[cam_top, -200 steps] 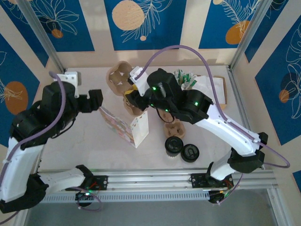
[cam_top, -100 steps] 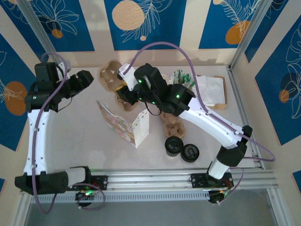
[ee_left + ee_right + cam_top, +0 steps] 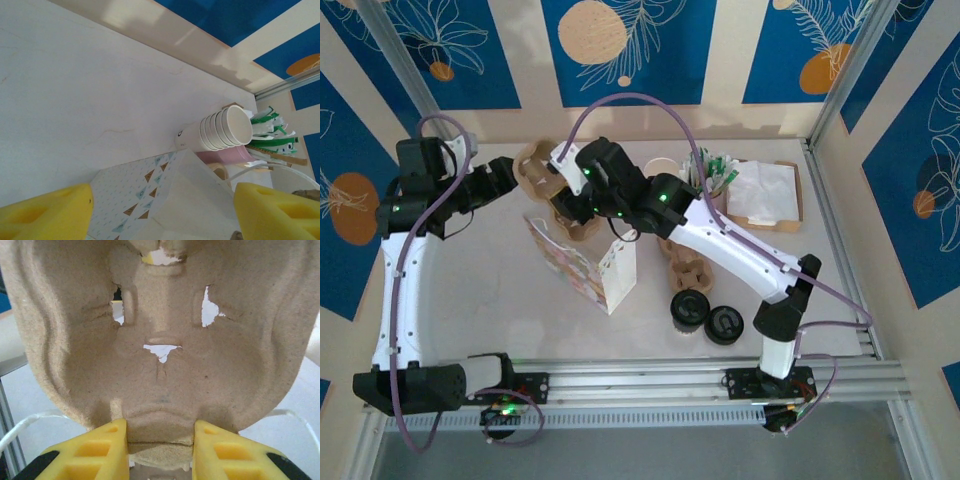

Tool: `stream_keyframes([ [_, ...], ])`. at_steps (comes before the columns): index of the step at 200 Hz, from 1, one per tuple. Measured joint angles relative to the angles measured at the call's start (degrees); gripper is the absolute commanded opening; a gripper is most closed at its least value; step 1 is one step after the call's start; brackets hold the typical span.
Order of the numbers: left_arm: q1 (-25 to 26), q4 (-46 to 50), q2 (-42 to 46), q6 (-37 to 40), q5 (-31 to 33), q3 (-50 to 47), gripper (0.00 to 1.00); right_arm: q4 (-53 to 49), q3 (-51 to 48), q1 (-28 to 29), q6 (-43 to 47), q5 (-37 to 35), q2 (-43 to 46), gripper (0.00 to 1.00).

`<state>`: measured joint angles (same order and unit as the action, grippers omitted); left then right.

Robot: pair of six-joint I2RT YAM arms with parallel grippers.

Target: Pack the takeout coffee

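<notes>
A: While the takeout coffee point(image 3: 688, 308) sits near the front edge of the counter point(image 3: 490, 300), would you call any of the packing done?

B: Not by my reading. It stands on the bare counter just beside a low black lid point(image 3: 724, 324), in neither a carrier nor the bag.

A: What's behind it?

B: A spare pulp carrier point(image 3: 685, 262) lies just past it. The paper bag point(image 3: 610, 275) stands to the left, and I can't see into it.

A: And the right jaws?

B: They are closed down narrow on the narrow middle of another pulp cup carrier point(image 3: 160, 315), with a yellow finger point(image 3: 107, 452) on either side of it. I judge it is held up over the counter, beyond the bag.

A: The left jaws?

B: They stand wide apart with nothing between them. The wrist view looks down past them onto the bag's patterned side. From above they are close to the held carrier's far-left end, but I can't tell whether they touch it.

A: Farther back?

B: A stack of cream paper cups point(image 3: 220, 132) stands upright, with green sachets point(image 3: 712, 168) near it and a napkin box point(image 3: 765, 195) beyond.

A: So what's left?

B: Nearly everything, I'd say. The carrier has to be placed, the coffee seated in it, and both bagged.
</notes>
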<state>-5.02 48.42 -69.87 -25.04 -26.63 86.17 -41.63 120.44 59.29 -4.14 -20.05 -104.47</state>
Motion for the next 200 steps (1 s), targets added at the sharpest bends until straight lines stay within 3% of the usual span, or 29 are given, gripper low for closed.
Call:
stream_keyframes([
  [139, 0.0, 0.0, 1.5, 1.9, 1.5, -5.3, 0.73, -13.7, 4.1, 1.4, -3.2, -2.3, -1.0, 0.31],
  [200, 0.0, 0.0, 2.5, 4.6, 0.0, -7.3, 0.64, -18.3, 7.6, 1.4, -4.0, -4.0, -4.2, 0.31],
])
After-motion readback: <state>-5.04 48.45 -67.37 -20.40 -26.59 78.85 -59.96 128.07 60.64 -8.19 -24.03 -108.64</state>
